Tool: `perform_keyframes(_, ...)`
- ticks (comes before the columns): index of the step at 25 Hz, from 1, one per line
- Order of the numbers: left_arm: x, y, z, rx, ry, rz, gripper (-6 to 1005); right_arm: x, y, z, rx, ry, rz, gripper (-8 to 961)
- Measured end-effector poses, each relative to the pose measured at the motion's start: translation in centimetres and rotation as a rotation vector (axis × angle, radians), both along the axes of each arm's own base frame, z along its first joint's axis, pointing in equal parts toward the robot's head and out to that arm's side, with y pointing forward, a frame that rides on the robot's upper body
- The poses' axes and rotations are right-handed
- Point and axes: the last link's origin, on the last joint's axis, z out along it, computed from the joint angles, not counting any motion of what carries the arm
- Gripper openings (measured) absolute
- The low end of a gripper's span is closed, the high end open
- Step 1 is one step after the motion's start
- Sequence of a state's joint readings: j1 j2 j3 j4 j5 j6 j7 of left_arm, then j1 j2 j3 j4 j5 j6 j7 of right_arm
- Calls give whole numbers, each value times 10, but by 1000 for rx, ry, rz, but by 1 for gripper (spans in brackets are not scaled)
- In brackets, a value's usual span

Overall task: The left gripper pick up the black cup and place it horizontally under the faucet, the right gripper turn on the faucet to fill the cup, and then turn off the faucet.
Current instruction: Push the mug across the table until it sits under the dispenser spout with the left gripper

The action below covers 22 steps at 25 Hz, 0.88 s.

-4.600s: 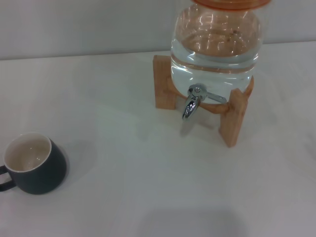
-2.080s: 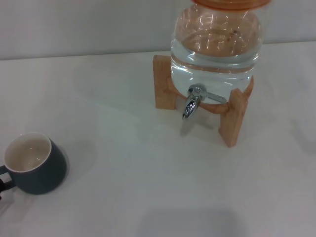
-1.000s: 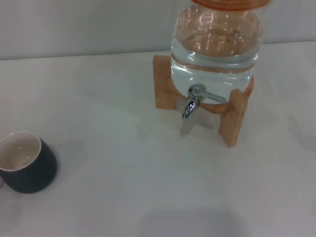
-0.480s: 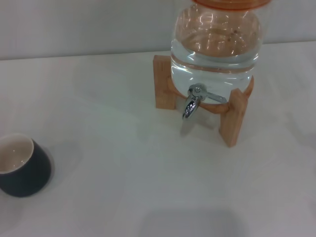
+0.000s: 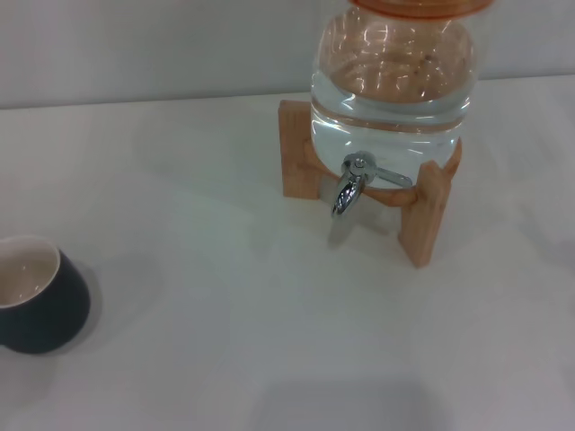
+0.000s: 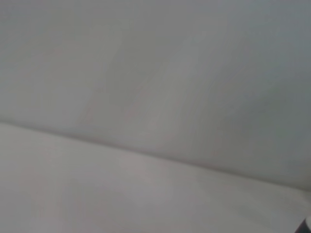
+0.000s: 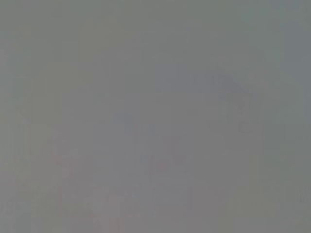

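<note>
The black cup (image 5: pixel 40 301) sits upright at the left edge of the head view, cut off by the frame, its cream inside showing and its handle out of view. The chrome faucet (image 5: pixel 349 190) points down from the clear water jar (image 5: pixel 392 76) at the upper right. Neither gripper shows in any view. The left wrist view shows only blank table and wall. The right wrist view shows only plain grey.
The jar rests on a wooden stand (image 5: pixel 422 211) on the white table (image 5: pixel 252 305). A pale wall runs along the back of the table.
The cup has slid left, from fully in view with its handle showing to partly off the left edge, and tilted slightly. The jar and faucet have not moved.
</note>
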State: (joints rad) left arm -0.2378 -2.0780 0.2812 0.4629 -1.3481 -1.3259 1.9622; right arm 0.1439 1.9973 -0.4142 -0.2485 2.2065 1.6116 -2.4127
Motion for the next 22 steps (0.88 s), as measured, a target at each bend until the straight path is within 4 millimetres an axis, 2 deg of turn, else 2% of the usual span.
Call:
perform_keyframes(6, 20, 21, 2, -28, -18, -84, 223, -3, 5, 0, -2, -1, 13, 809)
perform_keyframes(14, 67, 64, -23, -193, 10, -237, 220, -8, 10, -2, -10, 14, 42, 808)
perform_keyframes(21, 104, 91, -45, -296, 25, -327, 214, -13, 10, -1, -5, 14, 79, 808)
perform_keyframes(22, 104, 91, -45, -296, 25, -327, 213, -13, 10, -1, -5, 14, 79, 808)
